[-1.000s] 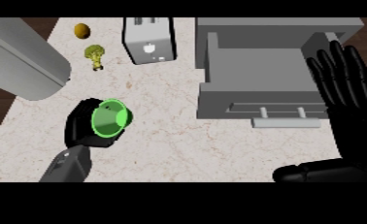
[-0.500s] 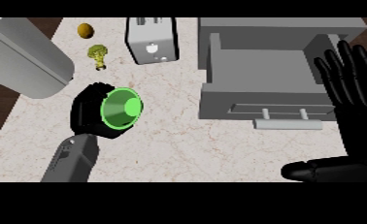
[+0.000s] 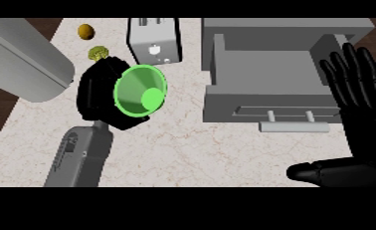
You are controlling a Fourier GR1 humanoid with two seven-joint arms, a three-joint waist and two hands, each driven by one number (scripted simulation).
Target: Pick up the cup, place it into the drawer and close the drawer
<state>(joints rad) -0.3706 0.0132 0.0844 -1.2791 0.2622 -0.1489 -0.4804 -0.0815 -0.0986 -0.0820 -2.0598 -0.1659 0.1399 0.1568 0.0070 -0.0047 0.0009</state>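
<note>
One green cup [image 3: 140, 92] sits in the grasp of the left robot hand [image 3: 95, 93], whose black fingers curl round its side. The cup is tipped, so its open mouth and pale round bottom face the camera. It is held over the marble table [image 3: 192, 150], left of the single grey drawer [image 3: 242, 103] and clear of it. The drawer stands open, with one bar handle [image 3: 294, 127] on its front. The right robot hand [image 3: 358, 119] rests at the view's right edge beside the drawer, fingers straight, spread and pointing up, holding nothing. Behind the cup stands one grey toaster [image 3: 154, 40]. Two small foods lie near it: one broccoli floret [image 3: 98, 52] and one brownish-yellow round piece [image 3: 86, 31]. One large grey cylinder [image 3: 29, 64] fills the left side.
</note>
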